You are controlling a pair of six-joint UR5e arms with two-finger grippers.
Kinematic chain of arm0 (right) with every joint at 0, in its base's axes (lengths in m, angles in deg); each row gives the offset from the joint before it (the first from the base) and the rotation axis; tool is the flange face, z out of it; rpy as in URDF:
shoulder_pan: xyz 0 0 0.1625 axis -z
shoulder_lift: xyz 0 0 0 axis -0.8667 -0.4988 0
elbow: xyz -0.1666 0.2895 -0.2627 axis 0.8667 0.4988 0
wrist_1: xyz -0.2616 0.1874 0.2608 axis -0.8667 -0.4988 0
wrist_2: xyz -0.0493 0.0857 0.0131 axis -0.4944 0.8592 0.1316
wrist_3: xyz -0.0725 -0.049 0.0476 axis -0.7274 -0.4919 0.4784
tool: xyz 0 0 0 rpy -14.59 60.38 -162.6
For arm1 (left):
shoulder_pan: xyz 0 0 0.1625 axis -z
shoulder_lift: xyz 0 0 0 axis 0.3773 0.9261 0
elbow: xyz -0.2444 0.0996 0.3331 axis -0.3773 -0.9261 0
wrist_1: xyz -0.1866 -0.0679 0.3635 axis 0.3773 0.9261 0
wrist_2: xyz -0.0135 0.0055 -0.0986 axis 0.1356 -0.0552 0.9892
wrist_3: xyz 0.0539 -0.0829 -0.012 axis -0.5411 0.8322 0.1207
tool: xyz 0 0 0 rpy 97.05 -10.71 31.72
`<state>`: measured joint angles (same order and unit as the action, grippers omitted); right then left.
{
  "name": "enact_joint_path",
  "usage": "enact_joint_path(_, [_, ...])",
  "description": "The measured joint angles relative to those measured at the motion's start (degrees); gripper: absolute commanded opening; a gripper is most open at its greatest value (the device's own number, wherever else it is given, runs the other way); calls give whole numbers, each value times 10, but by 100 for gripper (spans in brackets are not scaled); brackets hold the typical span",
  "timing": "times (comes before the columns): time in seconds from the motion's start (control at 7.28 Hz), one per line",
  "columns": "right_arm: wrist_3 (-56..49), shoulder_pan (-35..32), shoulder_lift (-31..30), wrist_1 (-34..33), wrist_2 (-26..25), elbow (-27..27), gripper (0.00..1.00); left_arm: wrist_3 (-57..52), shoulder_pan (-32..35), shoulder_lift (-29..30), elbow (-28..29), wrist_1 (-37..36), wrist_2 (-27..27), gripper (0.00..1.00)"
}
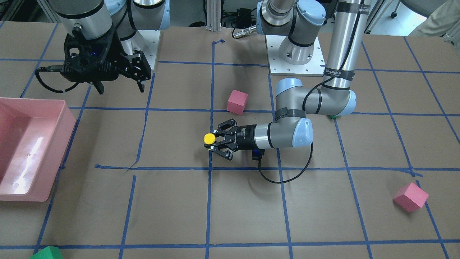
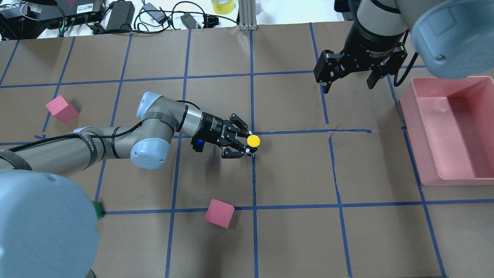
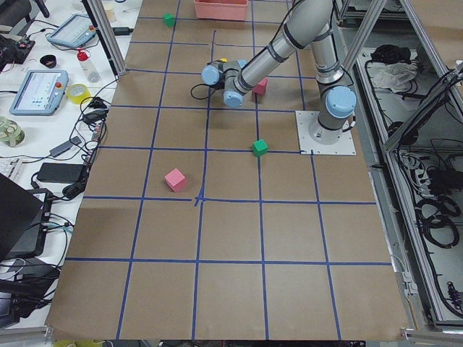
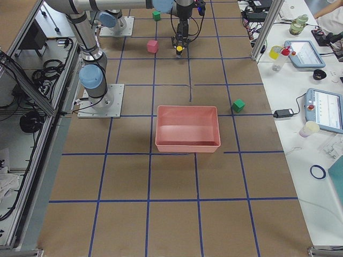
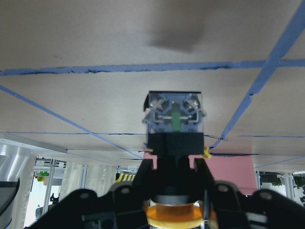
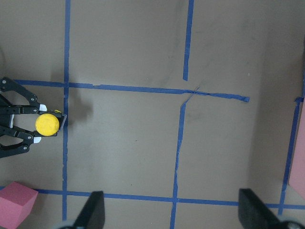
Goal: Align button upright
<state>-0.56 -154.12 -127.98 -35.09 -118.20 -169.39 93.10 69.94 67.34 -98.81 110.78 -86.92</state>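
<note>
My left gripper (image 2: 250, 143) is shut on the button (image 2: 253, 141), gripping its black body from the side. The yellow cap (image 1: 209, 138) faces up and the silvery contact block (image 5: 174, 119) points down at the brown table. It hangs over a blue tape crossing near the table's middle. The base does not touch the table. The button also shows in the right wrist view (image 6: 47, 124). My right gripper (image 2: 348, 85) is open and empty, held high near the pink bin, far from the button.
A pink bin (image 2: 409, 116) stands on my right side. Pink cubes lie close to me (image 2: 219, 213) and at the far left (image 2: 61, 109). A green cube (image 2: 98, 210) sits partly under my left arm, and another green cube (image 4: 238, 105) lies beyond the bin.
</note>
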Motion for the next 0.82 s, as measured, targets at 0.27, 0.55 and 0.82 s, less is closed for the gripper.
enact_joint_path(0.27, [0,0,0,0,0,-2,100,0,0,4,1,0,-3,100])
enact_joint_path(0.55, [0,0,0,0,0,-3,100,0,-1,5,1,1,-13,100])
enact_joint_path(0.82, [0,0,0,0,0,-3,100,1,-1,1,4,1,-49,100])
